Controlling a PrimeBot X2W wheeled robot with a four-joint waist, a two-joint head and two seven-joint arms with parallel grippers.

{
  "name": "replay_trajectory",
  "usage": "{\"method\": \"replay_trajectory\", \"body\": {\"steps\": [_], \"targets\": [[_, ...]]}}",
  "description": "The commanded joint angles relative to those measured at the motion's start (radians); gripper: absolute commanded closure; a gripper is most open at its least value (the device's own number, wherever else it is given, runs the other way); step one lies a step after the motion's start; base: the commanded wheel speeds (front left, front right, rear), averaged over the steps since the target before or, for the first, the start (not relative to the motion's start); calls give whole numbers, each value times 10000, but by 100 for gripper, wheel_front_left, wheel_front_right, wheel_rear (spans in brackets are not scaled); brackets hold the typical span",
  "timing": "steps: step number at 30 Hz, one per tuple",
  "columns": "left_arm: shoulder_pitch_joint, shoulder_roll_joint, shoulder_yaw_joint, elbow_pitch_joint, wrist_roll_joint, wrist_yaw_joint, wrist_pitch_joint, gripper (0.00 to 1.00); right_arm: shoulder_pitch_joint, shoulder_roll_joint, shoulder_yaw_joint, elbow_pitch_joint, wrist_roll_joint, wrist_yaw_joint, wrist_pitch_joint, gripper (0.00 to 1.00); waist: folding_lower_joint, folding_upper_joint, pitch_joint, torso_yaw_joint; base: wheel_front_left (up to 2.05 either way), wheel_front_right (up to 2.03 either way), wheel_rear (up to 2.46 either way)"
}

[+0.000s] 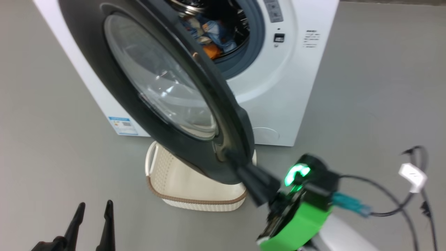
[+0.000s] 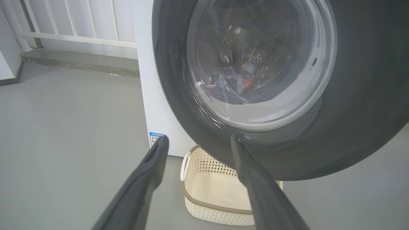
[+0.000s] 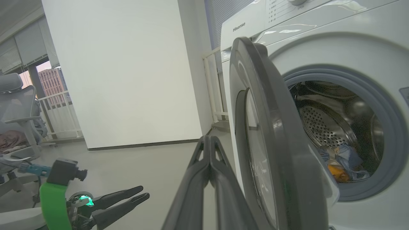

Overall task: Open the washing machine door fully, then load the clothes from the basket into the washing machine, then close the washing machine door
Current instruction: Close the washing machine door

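The white washing machine stands with its door swung partly open. Blue and orange clothes lie in the steel drum; through the door glass I see the clothes too. The cream basket sits on the floor under the door and looks empty. My right gripper is shut with nothing between its fingers, resting at the outer face of the door's low edge. My left gripper is open, short of the door.
Grey floor lies all around the machine. Cables with a white connector hang beside my right arm. A white railing runs behind the machine's left side. An office chair stands far off, near a white wall.
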Motion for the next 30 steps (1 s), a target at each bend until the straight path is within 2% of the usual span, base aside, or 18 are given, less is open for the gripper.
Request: {"method": "replay_trajectory", "body": {"steps": [1,6,11,17,30], "targets": [[-217,37,271,-242,1,-15,-64,0,-248,211,528,153,241,29,-46,100,0,0,119,259,0,0,0],[-309,-69,174,-169,-57,-15,-64,0,-193,295,1348,1216,578,29,-46,100,0,0,254,495,0,0,0],[-389,-130,149,-140,-106,-15,-64,0,-220,278,1556,2060,771,29,-46,100,0,0,402,604,0,0,0],[-489,-183,130,-123,-123,-15,-65,0,-333,244,1052,2702,811,29,-46,100,0,0,552,626,0,0,0],[-644,-194,14,-162,-122,-15,-65,0,-489,464,-141,3107,498,29,-46,100,0,0,747,598,0,0,0]]}}
